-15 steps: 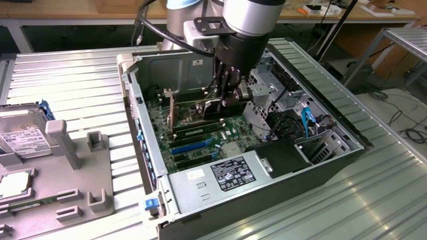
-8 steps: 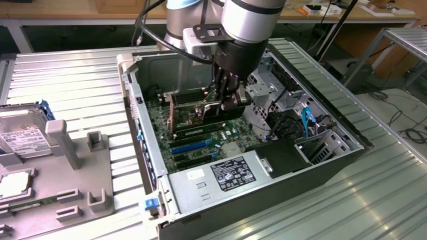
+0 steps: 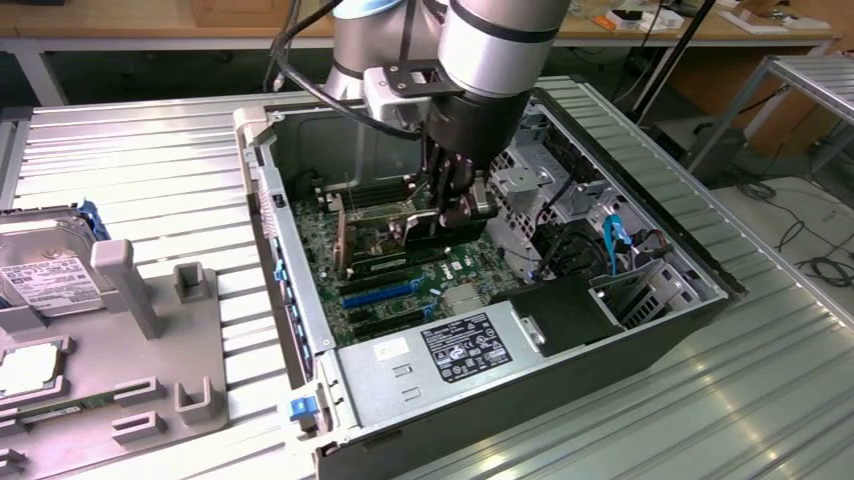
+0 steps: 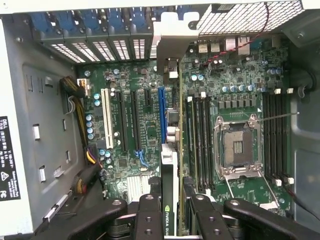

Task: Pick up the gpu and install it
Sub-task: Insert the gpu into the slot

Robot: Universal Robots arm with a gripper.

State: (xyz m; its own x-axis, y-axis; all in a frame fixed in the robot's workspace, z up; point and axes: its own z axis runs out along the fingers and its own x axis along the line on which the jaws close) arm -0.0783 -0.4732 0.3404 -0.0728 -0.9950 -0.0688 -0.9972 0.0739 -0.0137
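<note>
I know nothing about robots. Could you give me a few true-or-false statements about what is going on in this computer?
1. The tool is clamped on a thin card with an NVIDIA label, the gpu. True.
2. The computer case is closed up. False: its side is open and the motherboard shows.
3. A hard drive sits outside the case, towards the exterior view's left. True.
4. A big cooler covers the CPU socket. False: the socket is bare.
5. The gpu lies on the metal table beside the case. False: it is held inside the case, over the motherboard.
</note>
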